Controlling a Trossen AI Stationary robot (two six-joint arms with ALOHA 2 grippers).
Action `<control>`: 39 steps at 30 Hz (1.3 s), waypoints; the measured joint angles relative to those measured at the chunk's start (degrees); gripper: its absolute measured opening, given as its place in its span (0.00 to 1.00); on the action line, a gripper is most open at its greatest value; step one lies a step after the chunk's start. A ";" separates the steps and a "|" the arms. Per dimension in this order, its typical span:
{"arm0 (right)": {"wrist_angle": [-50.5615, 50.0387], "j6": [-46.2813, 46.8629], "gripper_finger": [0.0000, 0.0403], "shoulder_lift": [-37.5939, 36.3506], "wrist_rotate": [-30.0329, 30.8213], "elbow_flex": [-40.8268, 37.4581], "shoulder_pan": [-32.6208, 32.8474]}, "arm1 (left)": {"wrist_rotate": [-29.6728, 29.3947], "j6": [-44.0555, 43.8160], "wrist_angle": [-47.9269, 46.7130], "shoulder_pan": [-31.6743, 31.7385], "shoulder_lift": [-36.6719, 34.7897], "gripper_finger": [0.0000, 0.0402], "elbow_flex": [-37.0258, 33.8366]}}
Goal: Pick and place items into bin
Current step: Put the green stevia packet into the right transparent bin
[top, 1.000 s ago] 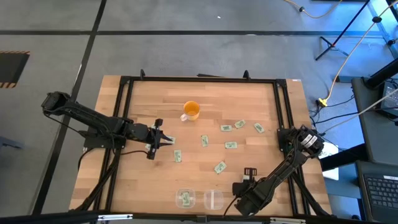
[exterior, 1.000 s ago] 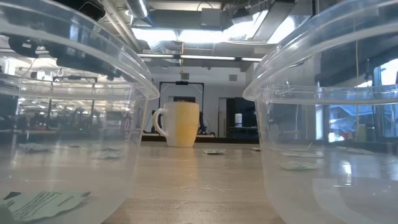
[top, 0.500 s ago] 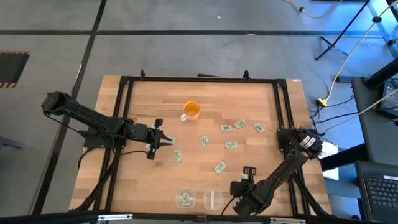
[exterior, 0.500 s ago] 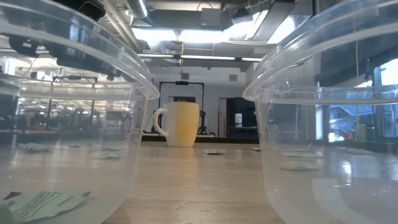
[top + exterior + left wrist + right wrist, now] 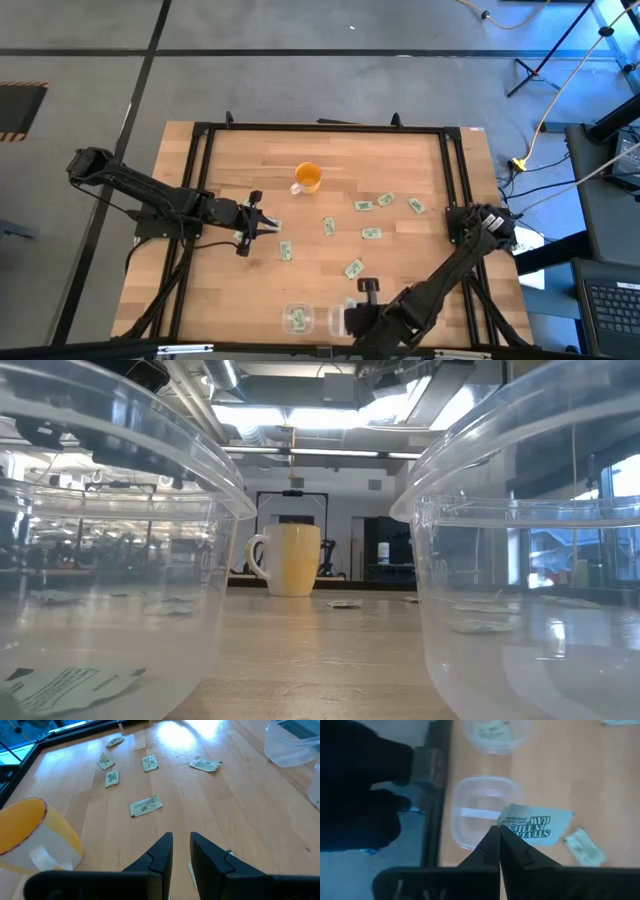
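**Right gripper held packet over empty bin**

Left gripper [image 5: 268, 226] sat left of centre in the high view, low over the table [image 5: 420, 170], fingers [image 5: 161, 851] slightly apart, gripping nothing; one packet lay just beside its tips. Orange cup [image 5: 308, 178] stood above centre. Loose packets [image 5: 372, 233] lay scattered centre to right. At bottom centre, left bin [image 5: 297, 318] held one packet; right bin [image 5: 342, 320] looked empty. Right gripper [image 5: 500, 836] was clamped on a held packet [image 5: 535, 824], hanging above the right bin.
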 joint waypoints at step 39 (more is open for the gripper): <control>23.07 11.80 0.05 0.06 -10.02 -15.77 -2.41 | 0.00 -0.02 -0.03 -0.04 0.00 0.15 0.00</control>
